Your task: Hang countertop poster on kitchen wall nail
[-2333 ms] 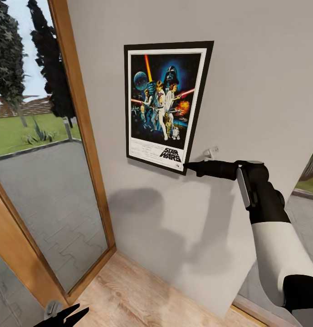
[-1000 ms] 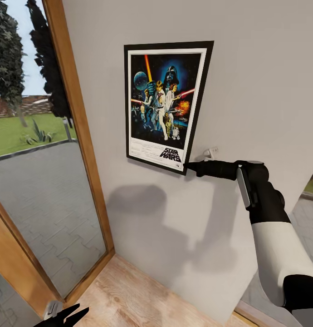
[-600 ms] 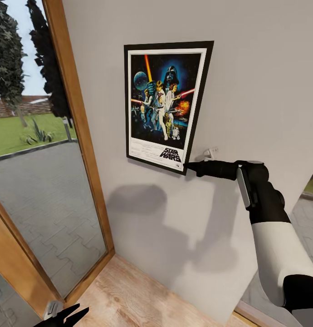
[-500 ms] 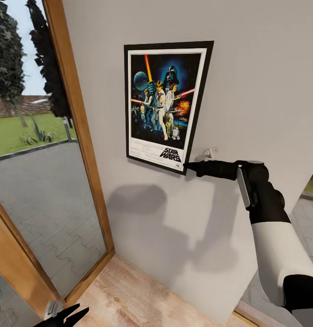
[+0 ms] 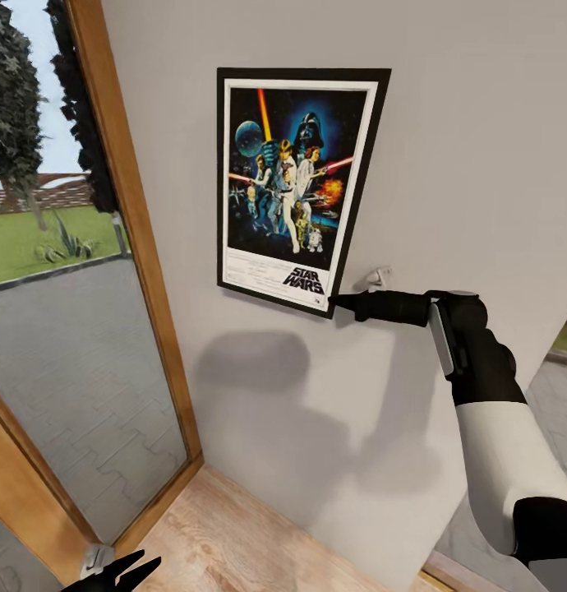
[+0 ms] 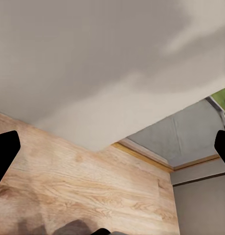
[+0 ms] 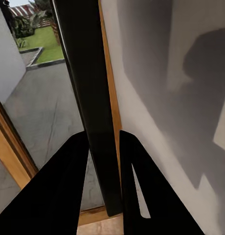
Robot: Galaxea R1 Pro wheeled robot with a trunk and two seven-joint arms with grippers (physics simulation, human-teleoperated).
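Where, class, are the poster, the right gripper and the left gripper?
poster [image 5: 292, 185], head view, middle of artwork.
right gripper [image 5: 337, 301], head view, fingertips at the poster's lower corner.
left gripper [image 5: 123, 571], head view, at the bottom edge, left of centre.

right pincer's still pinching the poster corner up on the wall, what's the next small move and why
Probably open the right pincer a little and watch. The poster sits upright a little off the wall, and the right wrist view shows its dark edge clamped between the fingers. No nail is visible behind it, so whether it hangs by itself can't be told; release slowly, ready to re-close.
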